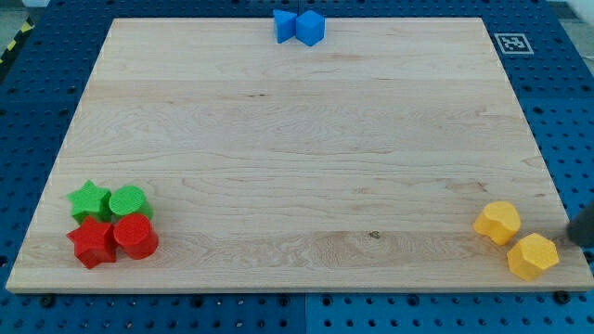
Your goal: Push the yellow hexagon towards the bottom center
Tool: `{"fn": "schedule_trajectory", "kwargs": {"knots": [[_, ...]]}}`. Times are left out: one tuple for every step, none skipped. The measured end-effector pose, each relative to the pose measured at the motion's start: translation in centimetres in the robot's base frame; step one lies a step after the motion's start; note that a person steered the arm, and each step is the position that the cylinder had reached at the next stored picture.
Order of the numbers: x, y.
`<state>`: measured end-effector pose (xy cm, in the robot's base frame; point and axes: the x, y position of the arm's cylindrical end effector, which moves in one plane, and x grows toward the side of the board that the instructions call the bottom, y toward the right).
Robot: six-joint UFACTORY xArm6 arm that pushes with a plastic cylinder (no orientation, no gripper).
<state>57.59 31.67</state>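
Note:
Two yellow blocks lie near the board's bottom right corner. The yellow hexagon [533, 256] is the lower one, close to the bottom edge. The other yellow block [498, 223], of less clear shape, sits just up and left of it, almost touching. My tip [572, 236] shows as a dark rod end at the view's right edge, just off the board's right side. It is a little up and right of the hexagon and does not touch it.
Two blue blocks [298, 27] sit side by side at the top edge, centre. At the bottom left is a tight cluster: a green star [89, 199], a green round block [129, 201], a red star [93, 243] and a red cylinder [135, 236].

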Motion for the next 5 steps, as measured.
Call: {"fn": "schedule_trajectory", "kwargs": {"knots": [[1.4, 1.7], [4.0, 0.8], [4.0, 0.7], [4.0, -1.5], [4.0, -3.2]]}}
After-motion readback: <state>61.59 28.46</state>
